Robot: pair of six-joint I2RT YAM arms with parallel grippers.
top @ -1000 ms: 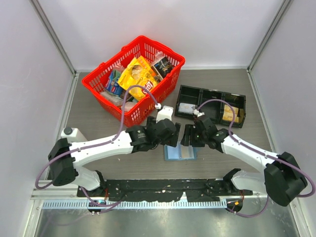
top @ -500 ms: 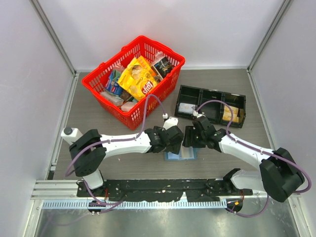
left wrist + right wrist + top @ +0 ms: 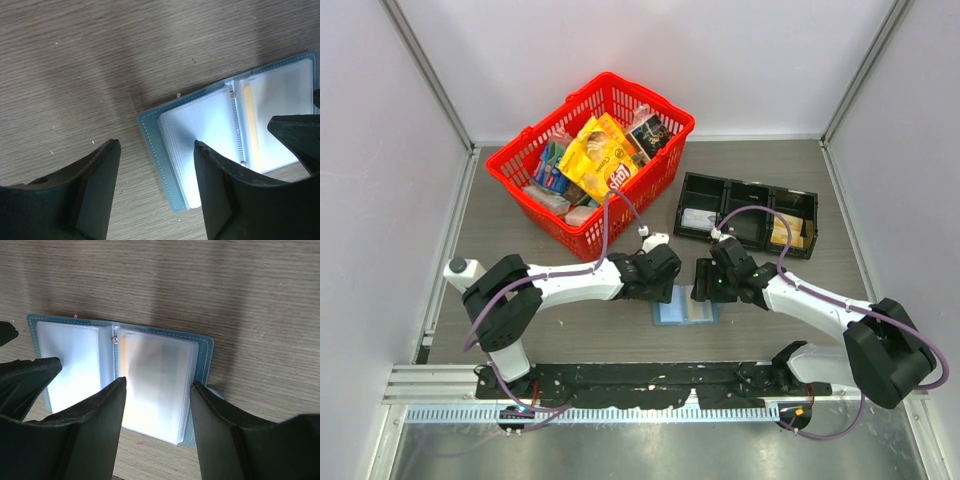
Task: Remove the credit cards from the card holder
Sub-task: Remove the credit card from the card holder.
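The blue card holder (image 3: 684, 312) lies open and flat on the table, its clear sleeves facing up. A tan credit card shows as a stripe through the right-hand sleeve (image 3: 252, 127) and in the top view (image 3: 699, 311). My left gripper (image 3: 665, 291) is open and empty, low over the holder's left edge (image 3: 156, 145). My right gripper (image 3: 706, 291) is open and empty, with its jaws either side of the holder's right-hand sleeve stack (image 3: 158, 382). The holder takes up the left and middle of the right wrist view (image 3: 75, 355). More tan cards (image 3: 782, 233) lie in the tray's right compartment.
A black three-compartment tray (image 3: 748, 190) stands behind the right gripper, with a pale card (image 3: 698, 218) in its left compartment. A red basket (image 3: 665, 165) full of packets stands at the back left, close behind the left arm. Grey walls close in both sides.
My left arm has swung and dropped lower, bringing its gripper down to the holder's left edge. My right gripper has barely shifted. The holder has stayed open in the same place.
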